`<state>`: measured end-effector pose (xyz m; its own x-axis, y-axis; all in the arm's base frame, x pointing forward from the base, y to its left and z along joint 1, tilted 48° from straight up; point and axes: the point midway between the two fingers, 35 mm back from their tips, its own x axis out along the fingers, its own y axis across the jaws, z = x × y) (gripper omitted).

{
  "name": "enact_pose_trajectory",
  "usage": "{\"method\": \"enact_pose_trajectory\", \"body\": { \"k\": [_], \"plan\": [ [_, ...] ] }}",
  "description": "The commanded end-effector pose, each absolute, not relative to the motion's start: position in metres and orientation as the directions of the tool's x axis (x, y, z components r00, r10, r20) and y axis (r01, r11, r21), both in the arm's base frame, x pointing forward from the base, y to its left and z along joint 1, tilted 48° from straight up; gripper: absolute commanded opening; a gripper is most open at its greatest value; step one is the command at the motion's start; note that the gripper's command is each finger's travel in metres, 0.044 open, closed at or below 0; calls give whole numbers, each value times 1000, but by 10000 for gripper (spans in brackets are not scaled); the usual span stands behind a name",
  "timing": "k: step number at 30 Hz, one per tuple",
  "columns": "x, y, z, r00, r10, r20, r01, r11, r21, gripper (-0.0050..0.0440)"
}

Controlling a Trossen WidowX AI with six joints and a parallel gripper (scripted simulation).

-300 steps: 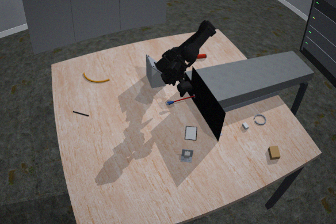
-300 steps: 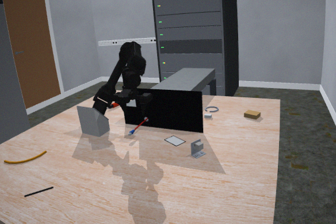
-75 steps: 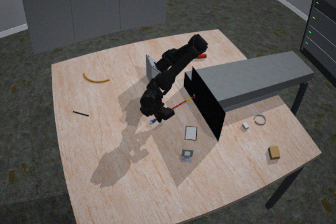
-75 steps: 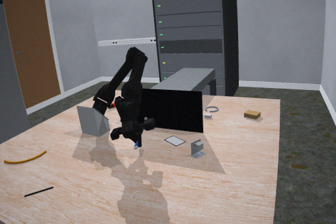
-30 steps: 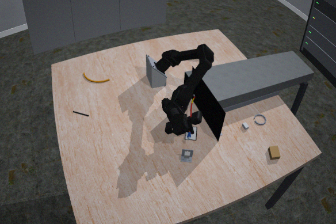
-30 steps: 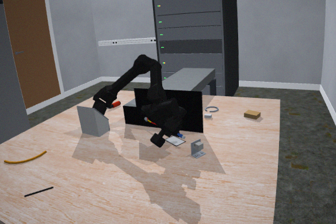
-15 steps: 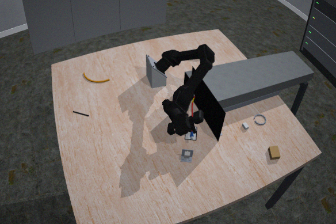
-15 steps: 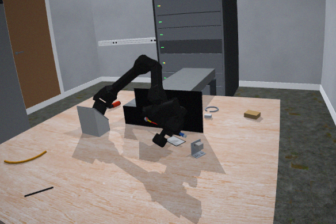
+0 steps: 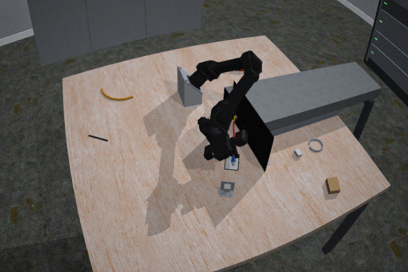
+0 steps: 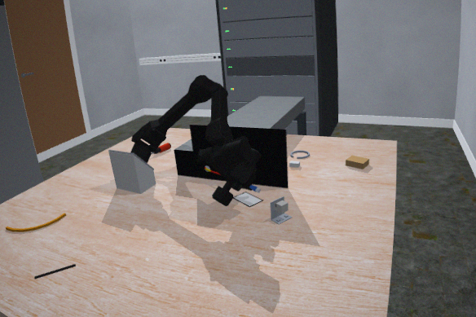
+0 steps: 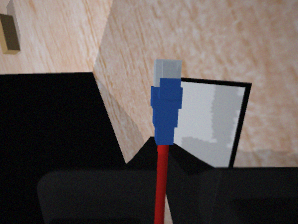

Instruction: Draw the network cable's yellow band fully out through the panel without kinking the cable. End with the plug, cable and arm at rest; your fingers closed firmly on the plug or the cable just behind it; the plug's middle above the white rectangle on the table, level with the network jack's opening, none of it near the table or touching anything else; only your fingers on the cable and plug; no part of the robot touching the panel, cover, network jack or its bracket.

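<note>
Plug (image 11: 167, 102) over white rectangle (image 11: 215, 122)
End effector (image 11: 161, 156) clamped on red cable (image 11: 161, 185) behind plug; plug's long axis points straight ahead, rectangle lying slightly right.

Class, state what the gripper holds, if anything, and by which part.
The gripper holds the network cable by its red cable just behind the blue plug.

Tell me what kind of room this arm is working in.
Most likely a server or network room: a tall equipment rack with small lit indicators stands by the wall, and a network jack on a bracket sits on the wooden table.
</note>
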<state>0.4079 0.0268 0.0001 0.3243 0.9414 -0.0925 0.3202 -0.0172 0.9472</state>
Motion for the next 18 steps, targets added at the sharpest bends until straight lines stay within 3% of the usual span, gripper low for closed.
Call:
{"method": "enact_pose_trajectory", "body": {
  "k": [1, 18],
  "plan": [
    [407, 27, 13, 331, 940, -84, 290, -17, 957, -50],
    [409, 29, 5, 332, 940, -84, 291, -17, 956, -50]
  ]
}}
